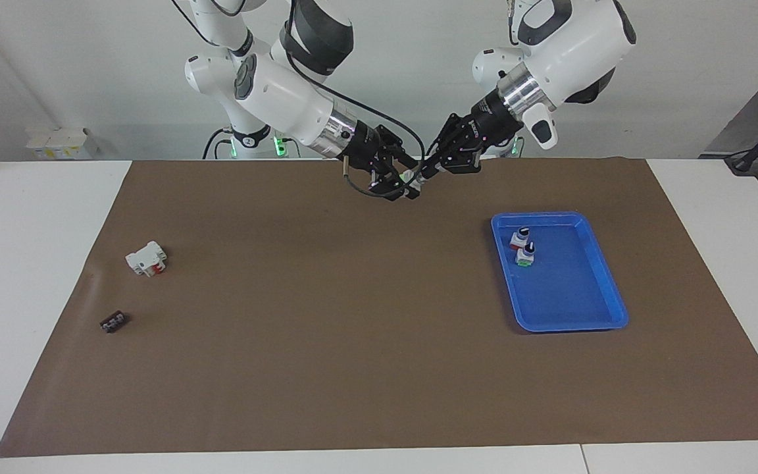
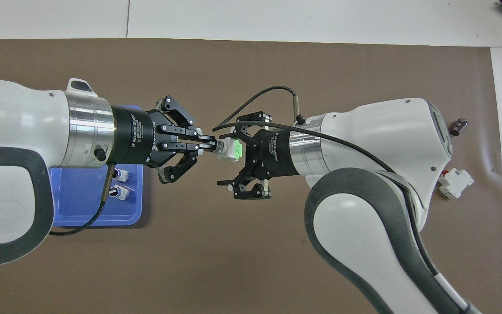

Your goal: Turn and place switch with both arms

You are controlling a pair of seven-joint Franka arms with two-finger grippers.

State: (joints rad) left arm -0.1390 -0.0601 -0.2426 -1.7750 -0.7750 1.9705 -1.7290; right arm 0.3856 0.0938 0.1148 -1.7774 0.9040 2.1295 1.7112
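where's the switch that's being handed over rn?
The small white-grey rotary switch with the green block is in the air over the brown mat, its knob end pinched in the left claw, with the opened right claw around it.

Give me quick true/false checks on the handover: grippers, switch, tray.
1. The left gripper is shut on the knob of the switch. True.
2. The right gripper is clamped on the switch body. False: its fingers stand spread open either side of it.
3. The switch rests on the mat. False: it is held in the air over the mat.
4. The blue tray holds two other switches. True.
5. The white boxy part is in the tray. False: it lies on the mat toward the right arm's end.
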